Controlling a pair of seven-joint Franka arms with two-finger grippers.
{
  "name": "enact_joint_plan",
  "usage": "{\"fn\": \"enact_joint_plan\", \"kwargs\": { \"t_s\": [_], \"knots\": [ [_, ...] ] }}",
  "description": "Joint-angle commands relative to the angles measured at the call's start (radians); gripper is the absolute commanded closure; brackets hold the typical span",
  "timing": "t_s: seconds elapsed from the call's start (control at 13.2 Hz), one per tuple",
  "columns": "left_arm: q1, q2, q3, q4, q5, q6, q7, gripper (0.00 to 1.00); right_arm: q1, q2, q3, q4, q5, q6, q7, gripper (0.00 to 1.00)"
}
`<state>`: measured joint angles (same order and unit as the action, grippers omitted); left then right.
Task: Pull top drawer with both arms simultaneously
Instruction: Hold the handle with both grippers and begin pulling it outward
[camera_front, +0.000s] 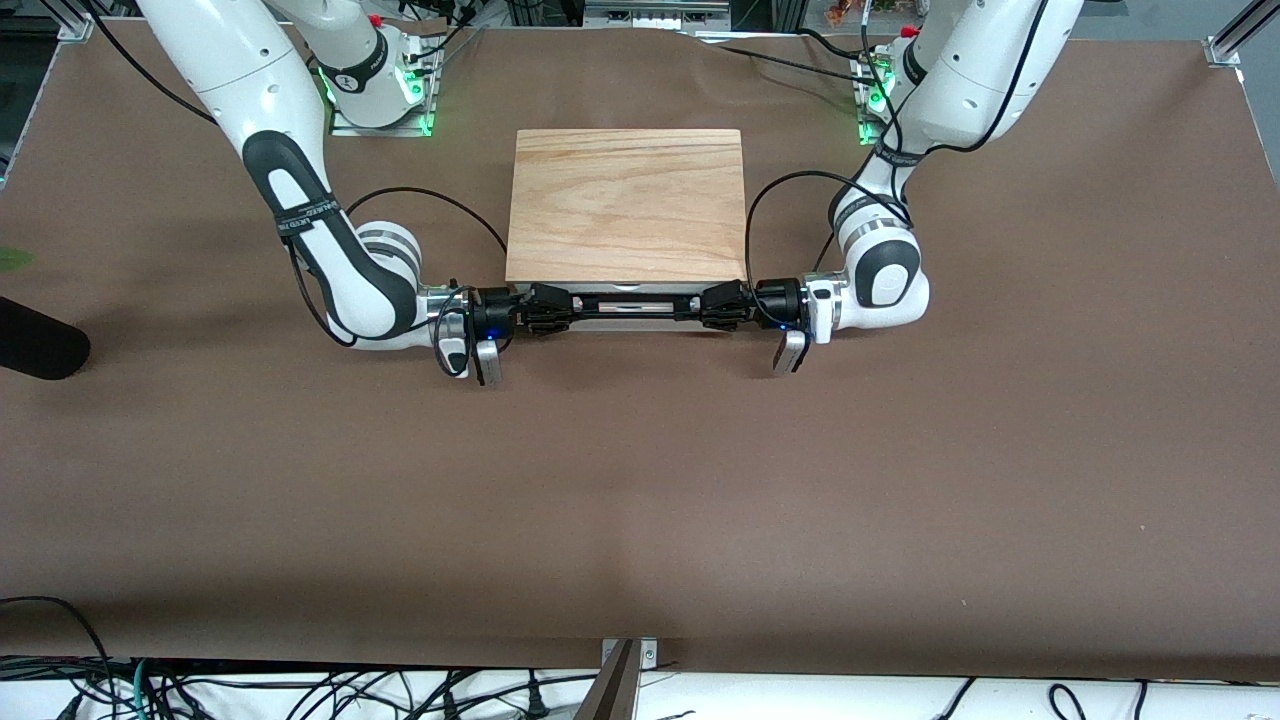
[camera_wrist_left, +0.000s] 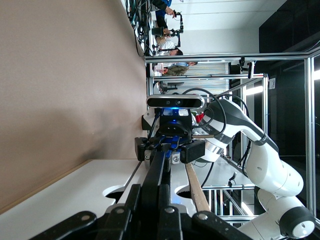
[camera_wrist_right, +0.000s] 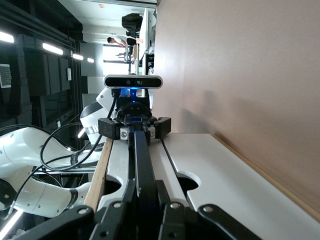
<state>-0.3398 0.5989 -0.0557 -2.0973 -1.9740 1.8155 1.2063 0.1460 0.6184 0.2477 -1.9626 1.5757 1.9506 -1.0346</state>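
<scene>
Cabinet: a low box with a light oak-grain top board (camera_front: 627, 205) stands mid-desk between the two arm bases, on the brown desk (camera_front: 640, 480).
Top drawer: the shallow white-fronted drawer (camera_wrist_right: 220, 175) sits just under the board's edge that faces the front camera; it looks shut or barely out, no floor showing.
Bar: the long thin black bar held between the grippers runs along the drawer front, its long axis pointing from one arm's end of the desk to the other.
Left gripper: the black two-finger left gripper (camera_front: 727, 304) is at the bar's end toward the left arm, fingers closed tight on the bar.
Right gripper: the black two-finger right gripper (camera_front: 545, 305) is at the bar's other end, fingers likewise clamped on the bar.
Key relation: both grippers point inward along the bar, facing each other; the pull likely has to go square to that axis, toward the front camera, each arm equally near.
Hidden: in the front view the board overhangs the drawer, so its front and any opening gap are hard to judge; wrist views show the bar, white panel and the other gripper.
</scene>
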Motion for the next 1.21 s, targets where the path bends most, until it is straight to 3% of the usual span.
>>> {"fn": "enact_joint_plan", "kwargs": {
  "t_s": [0.0,1.14],
  "knots": [
    [-0.031,0.012,-0.038,-0.075,0.003,0.007,0.058,1.00,-0.002,0.004,0.007,0.040,0.023,0.007,0.015,1.00],
    [-0.007,0.105,-0.027,0.072,-0.060,0.011,0.015,1.00,-0.002,0.037,0.001,0.171,0.018,0.010,0.122,1.00]
  ]
}}
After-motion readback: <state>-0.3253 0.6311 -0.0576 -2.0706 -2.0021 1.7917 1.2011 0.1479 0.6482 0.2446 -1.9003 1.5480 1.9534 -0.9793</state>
